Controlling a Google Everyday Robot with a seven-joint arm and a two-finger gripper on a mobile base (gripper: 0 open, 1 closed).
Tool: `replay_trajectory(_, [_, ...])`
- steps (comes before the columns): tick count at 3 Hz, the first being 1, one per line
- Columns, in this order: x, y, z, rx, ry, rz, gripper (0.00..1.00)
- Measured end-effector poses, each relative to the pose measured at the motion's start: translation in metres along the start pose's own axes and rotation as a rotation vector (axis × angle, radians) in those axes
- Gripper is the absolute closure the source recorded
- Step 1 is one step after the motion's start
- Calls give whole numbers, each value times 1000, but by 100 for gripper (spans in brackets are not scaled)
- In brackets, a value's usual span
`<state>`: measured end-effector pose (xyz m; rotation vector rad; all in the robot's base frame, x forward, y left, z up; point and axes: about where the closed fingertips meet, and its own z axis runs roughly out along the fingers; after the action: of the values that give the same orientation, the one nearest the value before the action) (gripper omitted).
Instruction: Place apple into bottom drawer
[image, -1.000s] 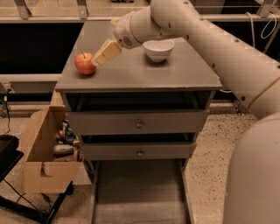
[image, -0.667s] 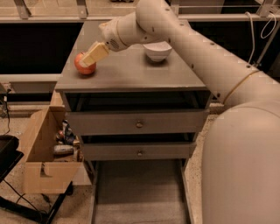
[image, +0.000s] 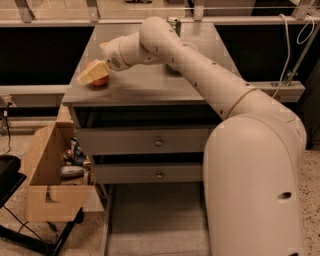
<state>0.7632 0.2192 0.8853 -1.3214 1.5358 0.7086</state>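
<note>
The red-orange apple (image: 97, 78) sits on the grey cabinet top (image: 150, 80) near its left edge, partly hidden behind the gripper. My gripper (image: 94, 73), with pale yellow fingers, is at the apple, its fingers over the apple's front and top. The arm reaches in from the right across the cabinet top. The bottom drawer (image: 150, 225) is pulled out, its flat grey floor showing below the two upper drawers with round knobs.
A green can (image: 173, 22) stands at the back of the cabinet top; the arm covers the middle of it. An open cardboard box (image: 50, 170) with clutter sits on the floor left of the cabinet. The robot's body fills the lower right.
The gripper has moved left across the cabinet top and come down onto the apple. The arm now hides the white bowl.
</note>
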Motion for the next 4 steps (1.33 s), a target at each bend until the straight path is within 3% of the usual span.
replay_trajectory(1, [15, 10, 20, -19, -1, 35, 18])
replay_trajectory(2, [34, 18, 19, -1, 7, 79, 41])
replay_trajectory(4, [38, 21, 17, 6, 5, 90, 88])
